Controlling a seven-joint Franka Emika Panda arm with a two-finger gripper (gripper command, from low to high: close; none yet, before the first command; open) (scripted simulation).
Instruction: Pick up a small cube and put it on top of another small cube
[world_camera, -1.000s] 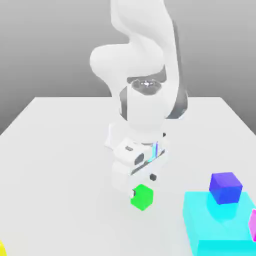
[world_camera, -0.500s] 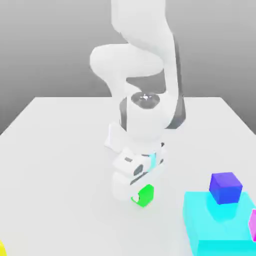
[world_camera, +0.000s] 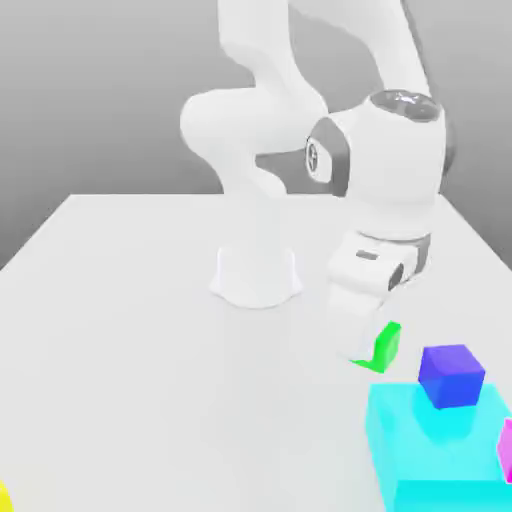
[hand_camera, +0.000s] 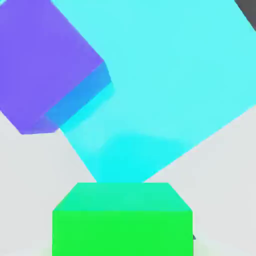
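Just beside the large cyan block (world_camera: 440, 450), the small green cube (world_camera: 383, 346) is held off the table in the clamped gripper (world_camera: 372, 345), and it should be lifted clear, centred over the blue-violet cube (world_camera: 452, 375), then lowered squarely.

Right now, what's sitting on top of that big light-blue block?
A blue-violet cube sits on the big cyan block, near its back corner. A pink thing shows at its right edge, cut off by the picture. The gripper carries the green cube beside it.
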